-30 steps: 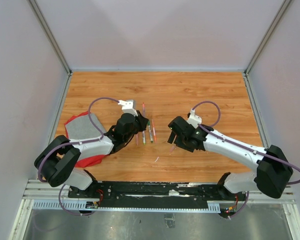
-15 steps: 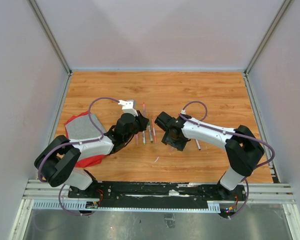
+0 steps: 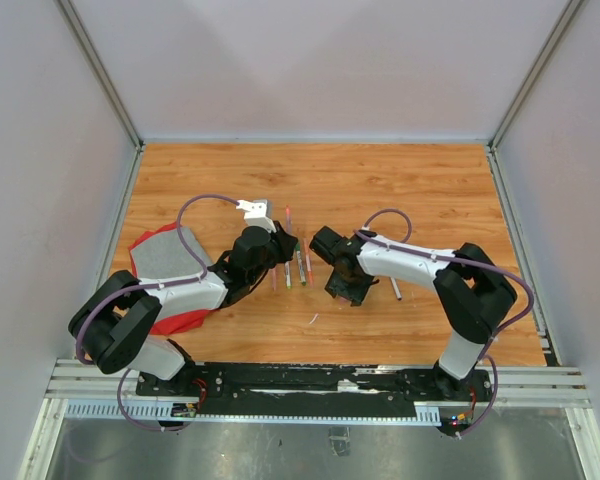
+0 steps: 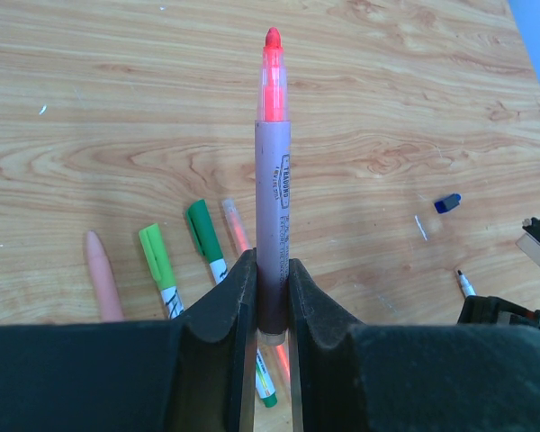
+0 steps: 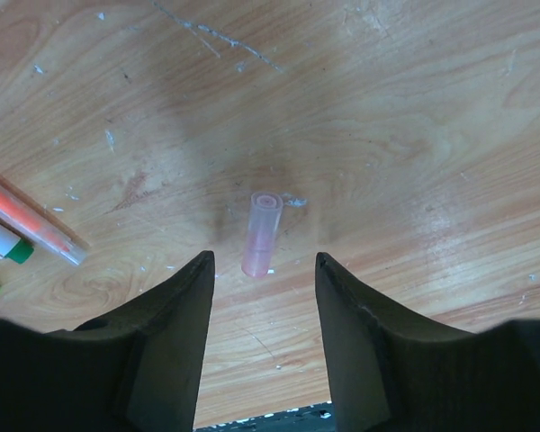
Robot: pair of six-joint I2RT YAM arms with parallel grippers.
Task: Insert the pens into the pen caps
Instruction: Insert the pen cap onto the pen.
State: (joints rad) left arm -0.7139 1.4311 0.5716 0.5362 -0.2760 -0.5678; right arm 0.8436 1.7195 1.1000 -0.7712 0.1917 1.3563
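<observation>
**Pink cap stands in the right pincer's gap**

The cap (image 5: 262, 234) stands upright on the table (image 5: 432, 108), straight ahead of the right pincer (image 5: 264, 266) and between its two fingers, touching neither. Its long axis runs up from the wood, with the open mouth at the top, so I reckon the fingers would meet its sides. That pincer's jaws stand partly open and hold nothing. How low they hang over the wood I cannot tell. The right arm is plainly the nearer one. The left pincer (image 4: 272, 263) sits on the other side of the loose pens (image 3: 298, 268), clamped on the grey barrel of a pen (image 4: 272, 162). The pen's orange-red tip points straight out past the fingertips, uncapped.
</observation>
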